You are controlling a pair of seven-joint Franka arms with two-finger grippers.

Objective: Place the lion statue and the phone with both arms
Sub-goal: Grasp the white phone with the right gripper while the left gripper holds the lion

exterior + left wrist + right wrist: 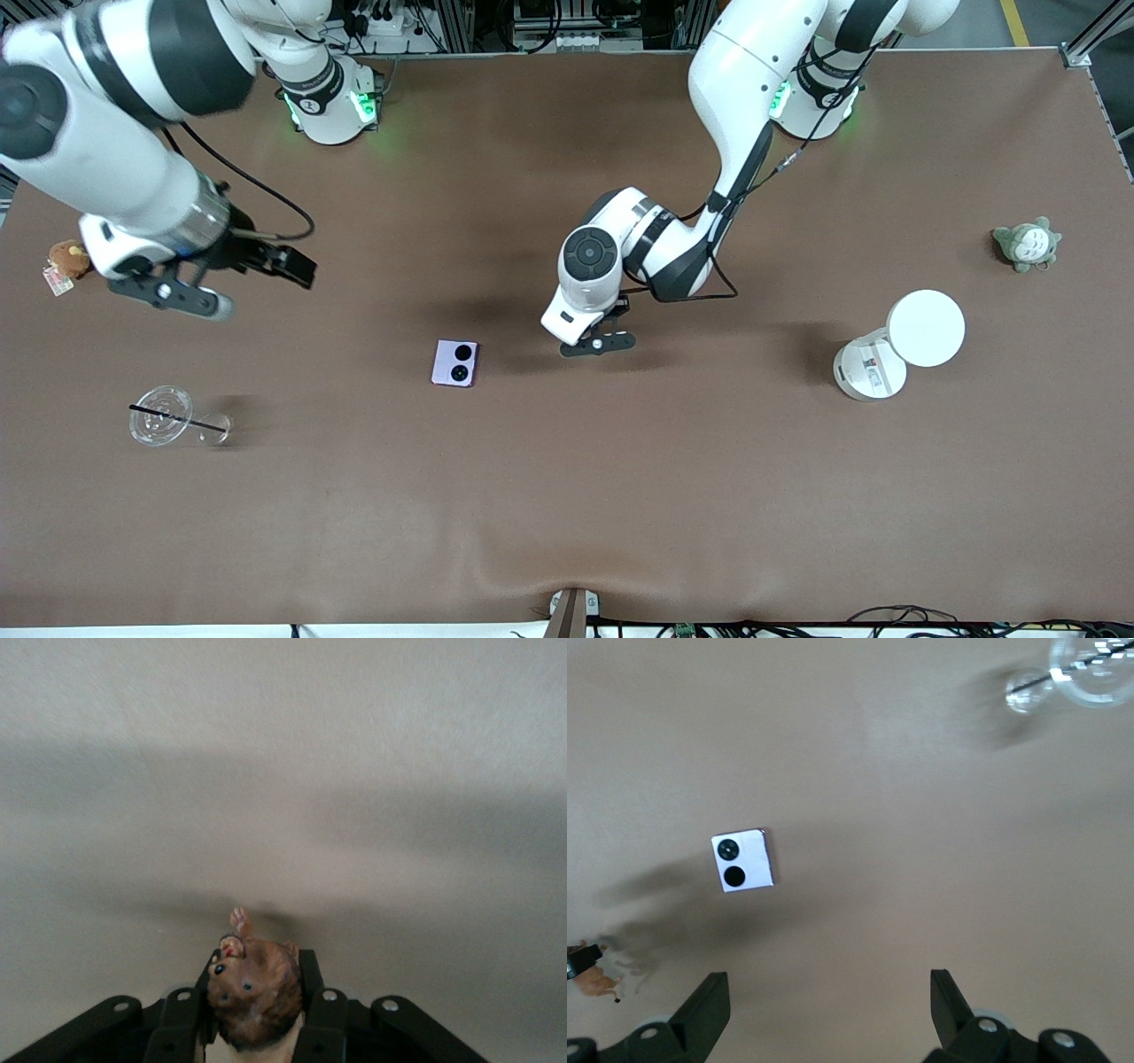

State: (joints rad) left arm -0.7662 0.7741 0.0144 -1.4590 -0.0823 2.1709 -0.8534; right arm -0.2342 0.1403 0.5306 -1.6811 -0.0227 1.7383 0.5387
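Left gripper [599, 344] hangs low over the middle of the table [620, 496], its fingers closed on the lion statue [252, 992]; the left wrist view shows the small reddish-brown figure pinched between the two pads, its face and one raised paw sticking out past them. From the front the figure itself is hidden under the hand. The phone [455, 362] lies flat on the cloth just beside that gripper, toward the right arm's end, camera circles up, with nothing touching it.

Right gripper [190, 288] is up in the air over the right arm's end of the table, fingers spread wide and empty; its wrist view looks down on the phone [742, 860] with the fingers well clear of it.

Judging by this, the phone appears yet to be picked up, and the step in hand is carrying the just-grasped lion away from it. The next move calls for a sideways carry away from the phone before the figure meets the cloth, then a gentle release so such a small piece neither tips nor clings to a pad. The hand must also keep off the phone as it lifts away.
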